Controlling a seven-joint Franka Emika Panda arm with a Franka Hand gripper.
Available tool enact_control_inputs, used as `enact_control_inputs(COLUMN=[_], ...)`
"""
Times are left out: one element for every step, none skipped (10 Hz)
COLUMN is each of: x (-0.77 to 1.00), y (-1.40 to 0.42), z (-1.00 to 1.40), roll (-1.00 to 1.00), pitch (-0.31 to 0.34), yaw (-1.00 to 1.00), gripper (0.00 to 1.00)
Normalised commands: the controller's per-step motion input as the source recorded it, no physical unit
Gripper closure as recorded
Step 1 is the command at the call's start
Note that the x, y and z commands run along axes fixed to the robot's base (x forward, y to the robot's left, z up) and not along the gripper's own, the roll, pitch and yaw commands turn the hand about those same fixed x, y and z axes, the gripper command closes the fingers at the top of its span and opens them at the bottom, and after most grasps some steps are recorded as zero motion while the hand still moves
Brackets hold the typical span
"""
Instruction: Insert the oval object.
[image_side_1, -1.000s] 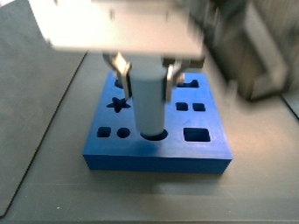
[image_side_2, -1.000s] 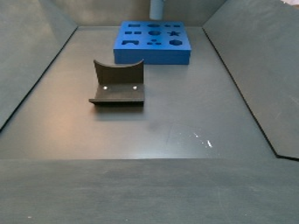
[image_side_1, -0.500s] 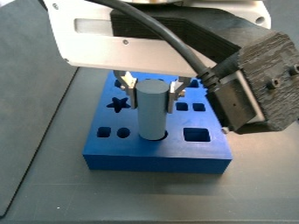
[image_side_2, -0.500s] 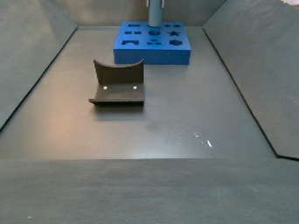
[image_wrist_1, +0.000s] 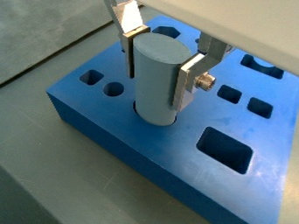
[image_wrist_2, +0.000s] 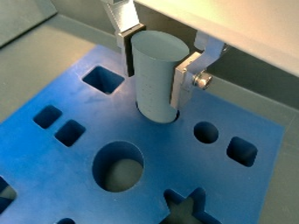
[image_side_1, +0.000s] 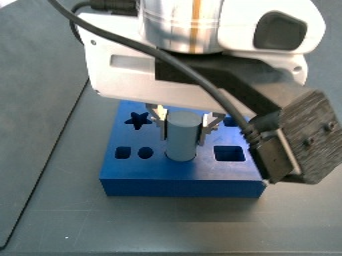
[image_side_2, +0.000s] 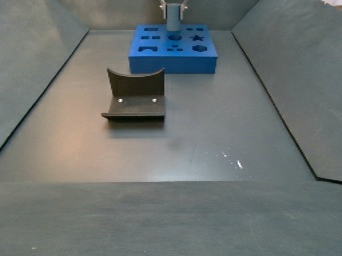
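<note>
Oval object (image_wrist_1: 156, 79) seated upright in the blue block (image_wrist_1: 128, 131)

Your gripper (image_wrist_1: 158, 57) stands directly above the block; its fingers (image_wrist_2: 188, 77) clasp the peg's sides; dark curved holder (image_side_2: 135, 95) at 7 o'clock.

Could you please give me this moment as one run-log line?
task: insert oval object | tool: astride oval object, grip unclear | oval object: upright, lower end in blue block hole | dark curved holder: apart on floor

From my wrist cam, the end effector (image_wrist_1: 160, 54) has its silver fingers (image_wrist_1: 190, 79) on either side of the oval object (image_wrist_1: 156, 77), which stands upright with its lower end sunk into a hole in the blue block (image_wrist_1: 140, 149). Other shaped holes surround it, in the block's top.
</note>
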Motion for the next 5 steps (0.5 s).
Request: enact_control_inputs(x=[-0.01,-0.03,-0.06,-0.08,-0.21], y=[0.00,0.00,0.02,0.00,-0.18], z=[-0.25,-0.23,-0.20,-0.26,-0.27], roll=[0.00,0.00,-0.08,-0.07,0.10], pitch=[-0.119,-0.160,-0.230,-0.286,-0.361], yaw=[0.00,0.00,0.00,0.00,0.13], gripper=[1.00,1.00,1.00,1.00,1.00])
